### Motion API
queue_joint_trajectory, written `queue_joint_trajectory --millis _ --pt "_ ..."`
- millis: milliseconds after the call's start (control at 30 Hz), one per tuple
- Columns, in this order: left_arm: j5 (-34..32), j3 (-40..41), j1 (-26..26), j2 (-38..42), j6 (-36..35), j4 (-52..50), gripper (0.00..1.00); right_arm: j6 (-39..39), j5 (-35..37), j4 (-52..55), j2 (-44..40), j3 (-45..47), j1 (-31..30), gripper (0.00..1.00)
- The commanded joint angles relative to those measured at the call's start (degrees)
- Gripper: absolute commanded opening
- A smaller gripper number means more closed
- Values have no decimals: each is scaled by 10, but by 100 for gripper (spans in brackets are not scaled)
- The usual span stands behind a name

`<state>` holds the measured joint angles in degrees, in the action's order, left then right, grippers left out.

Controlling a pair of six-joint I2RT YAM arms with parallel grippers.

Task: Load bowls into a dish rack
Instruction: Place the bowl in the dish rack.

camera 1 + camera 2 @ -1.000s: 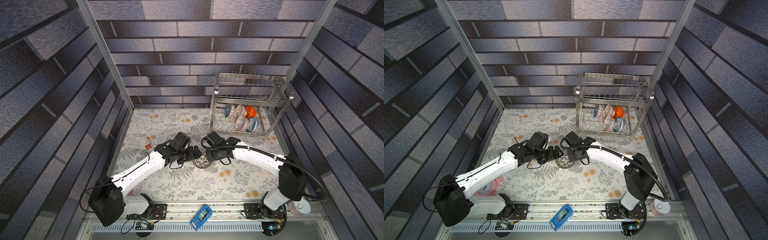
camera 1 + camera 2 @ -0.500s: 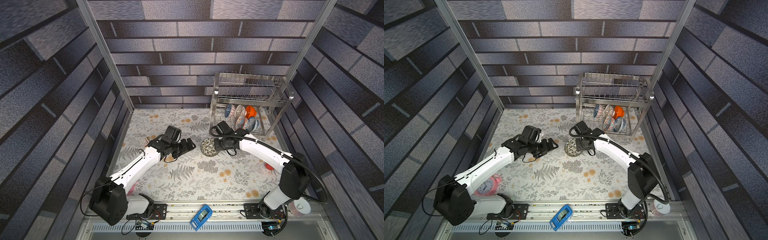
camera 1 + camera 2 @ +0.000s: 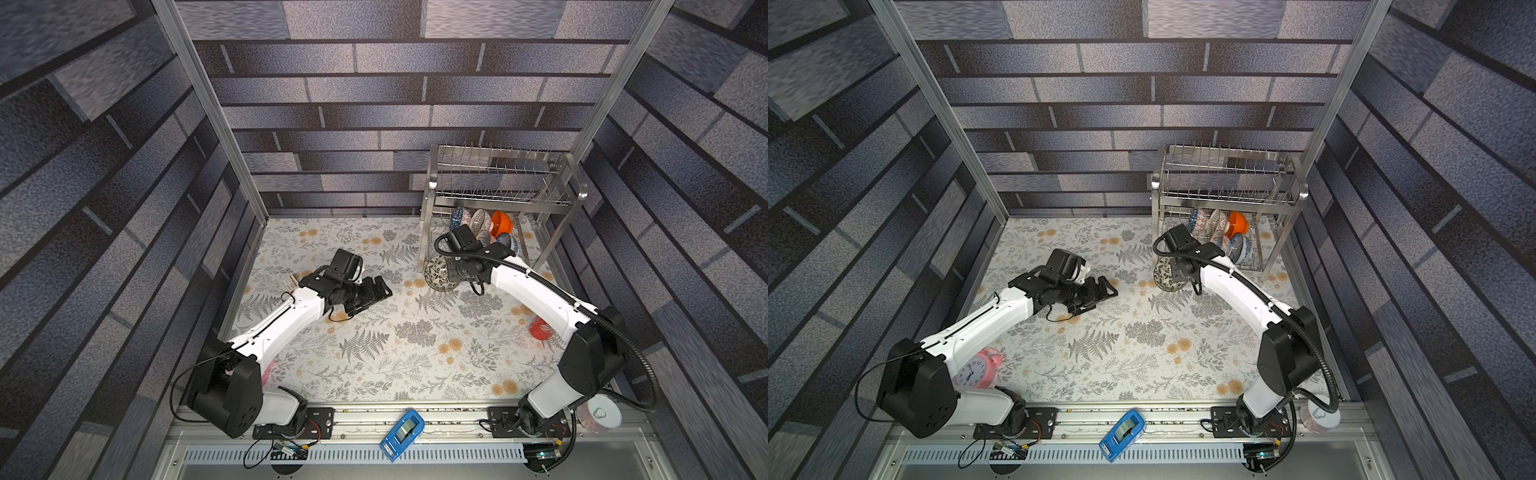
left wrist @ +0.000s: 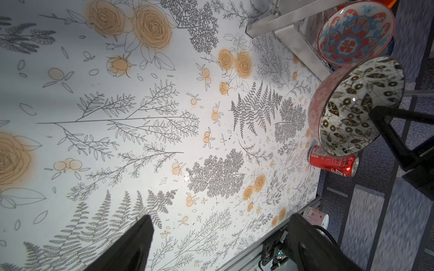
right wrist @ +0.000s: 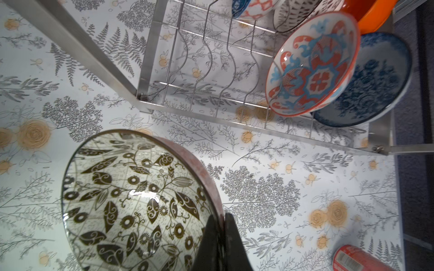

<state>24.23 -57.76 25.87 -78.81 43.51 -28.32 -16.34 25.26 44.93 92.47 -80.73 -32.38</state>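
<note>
left fingers (image 4: 131, 246) apart, empty, over bench (image 4: 141, 145). right fingers (image 5: 211, 244) clamped on black-and-white floral bowl (image 5: 131, 199) rim, just outside dish rack (image 5: 94, 54) front corner. Suggest: tilt edge-on, feed into a free wavy slot beside red-and-blue medallion bowl (image 5: 312, 70), don't clip it.

Inventory as I count it: bowls (image 5: 131, 199), six; dish rack (image 3: 498, 195), one; red can (image 3: 540, 330), one; pink alarm clock (image 3: 976, 368), one; blue handheld device (image 3: 402, 434), one; pink-and-white can (image 3: 598, 415), one; robot arms (image 3: 286, 320), two
</note>
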Motion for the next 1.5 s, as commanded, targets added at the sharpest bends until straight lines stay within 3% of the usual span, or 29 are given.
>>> queue_joint_trajectory --millis 0,667,1467 --pt "2 -13 -6 21 -18 -22 92 38 76 -16 12 -24 4 0" --pt "0 -16 -15 3 -14 -15 90 195 264 -179 30 18 7 0" --pt "-1 -15 -19 7 -17 -27 90 274 264 -287 108 -5 67 0"
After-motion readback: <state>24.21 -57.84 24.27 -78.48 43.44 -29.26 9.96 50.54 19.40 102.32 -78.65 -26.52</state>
